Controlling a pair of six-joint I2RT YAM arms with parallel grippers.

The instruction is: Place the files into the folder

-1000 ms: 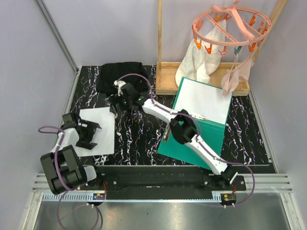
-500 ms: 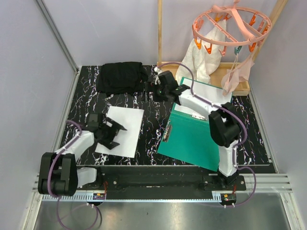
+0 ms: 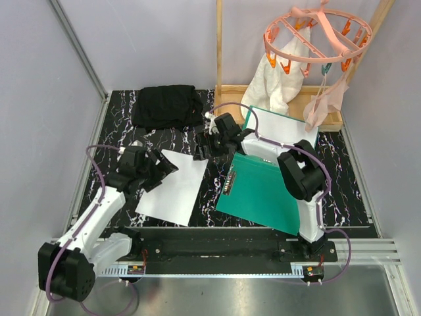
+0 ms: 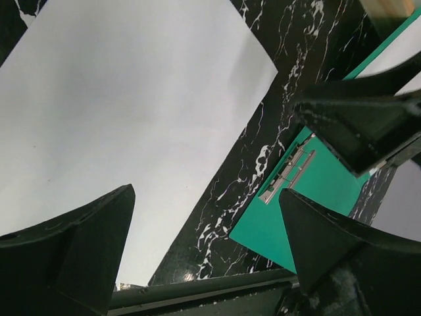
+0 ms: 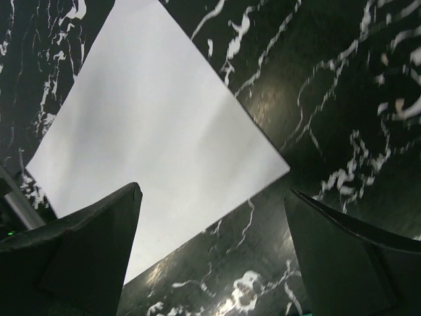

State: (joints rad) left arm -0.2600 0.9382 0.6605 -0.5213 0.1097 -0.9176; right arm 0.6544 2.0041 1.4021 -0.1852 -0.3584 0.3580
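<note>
Left claw (image 3: 161, 172) and right claw (image 3: 199, 146) both gape, released, near a thin white sheet (image 3: 172, 191) at the marbled desk's (image 3: 205, 196) 7 o'clock. The smooth teal folder (image 3: 260, 191), at 4 o'clock, carries the second sheet (image 3: 286, 128). A black cloth (image 3: 166, 105) lies at 11.

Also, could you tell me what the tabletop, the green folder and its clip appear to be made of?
The tabletop: black with white veining and a soft gloss, marble-look; real stone or printed laminate, cannot tell. The folder: thin, smooth, evenly teal, low sheen, probably plastic or coated card. The clip: narrow silvery strip with bright glints, most likely metal.
</note>
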